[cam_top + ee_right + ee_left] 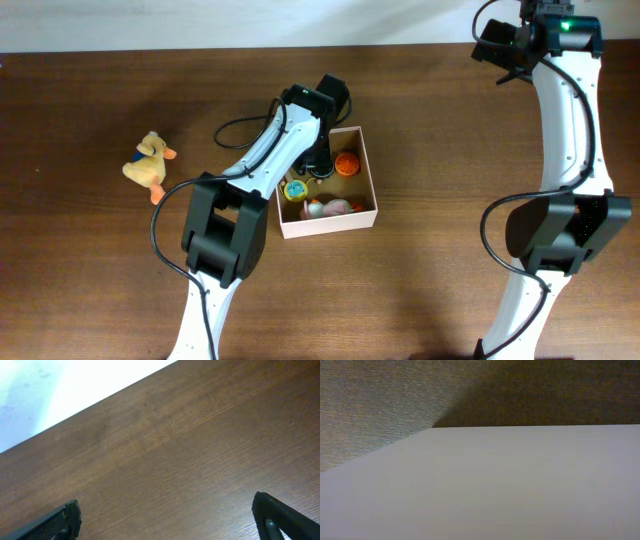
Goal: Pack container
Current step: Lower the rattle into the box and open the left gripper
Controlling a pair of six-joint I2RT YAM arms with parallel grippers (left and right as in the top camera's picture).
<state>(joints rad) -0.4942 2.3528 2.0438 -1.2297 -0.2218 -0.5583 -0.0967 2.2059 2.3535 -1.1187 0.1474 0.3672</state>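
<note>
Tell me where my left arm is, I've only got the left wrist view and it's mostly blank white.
Observer: Its jaws are over the container, at the far left corner.
Operator: Anything packed already?
Observer: Yes, an orange toy, a yellow round one and a pink one.
Operator: Anything left out?
Observer: A yellow plush duck lies on the table, left of the container.
</note>
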